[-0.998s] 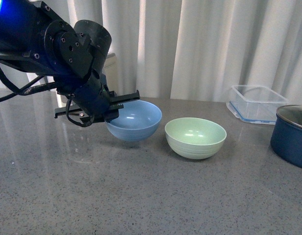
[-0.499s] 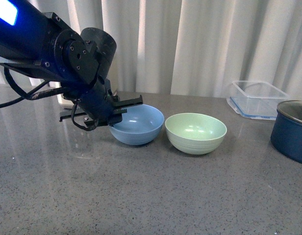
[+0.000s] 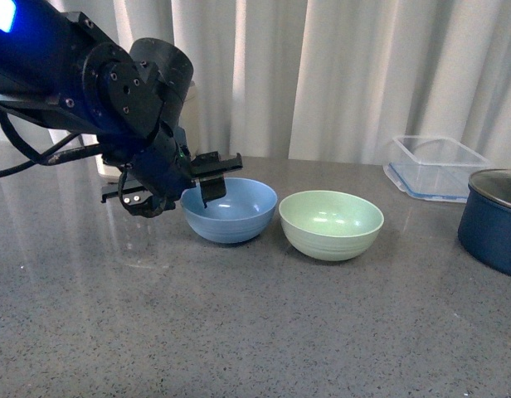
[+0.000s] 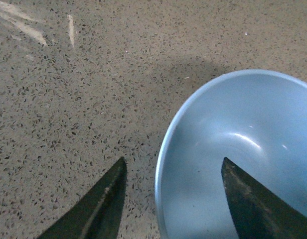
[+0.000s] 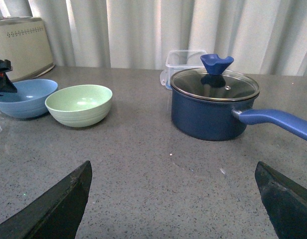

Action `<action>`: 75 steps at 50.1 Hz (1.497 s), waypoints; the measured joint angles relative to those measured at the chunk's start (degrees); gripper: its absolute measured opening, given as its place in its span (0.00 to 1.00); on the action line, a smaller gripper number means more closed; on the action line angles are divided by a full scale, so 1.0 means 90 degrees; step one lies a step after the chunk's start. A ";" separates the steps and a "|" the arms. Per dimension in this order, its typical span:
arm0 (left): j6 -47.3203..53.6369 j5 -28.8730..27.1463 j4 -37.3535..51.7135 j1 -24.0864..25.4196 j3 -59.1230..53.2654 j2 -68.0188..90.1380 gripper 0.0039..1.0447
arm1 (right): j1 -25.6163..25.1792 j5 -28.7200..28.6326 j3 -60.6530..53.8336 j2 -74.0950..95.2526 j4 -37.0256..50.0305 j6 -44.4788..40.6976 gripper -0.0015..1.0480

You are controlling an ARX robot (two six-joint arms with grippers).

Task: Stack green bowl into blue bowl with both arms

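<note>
Patience at the blue bowl, empty on the counter with the left gripper spread apart astride its rim: probably best to draw straight up without nudging, then fetch the equally empty green bowl, just beside, with the wide-open right gripper, centring before lowering.

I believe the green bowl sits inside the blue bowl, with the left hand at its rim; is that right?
No: the front view shows the green bowl beside the blue bowl, not inside; the left hand is at its rim.
</note>
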 joint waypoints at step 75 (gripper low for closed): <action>0.2251 0.0454 0.6584 0.1027 -1.0108 -0.7439 0.03 | 0.0000 0.0000 0.0000 0.0000 0.0000 0.0000 0.90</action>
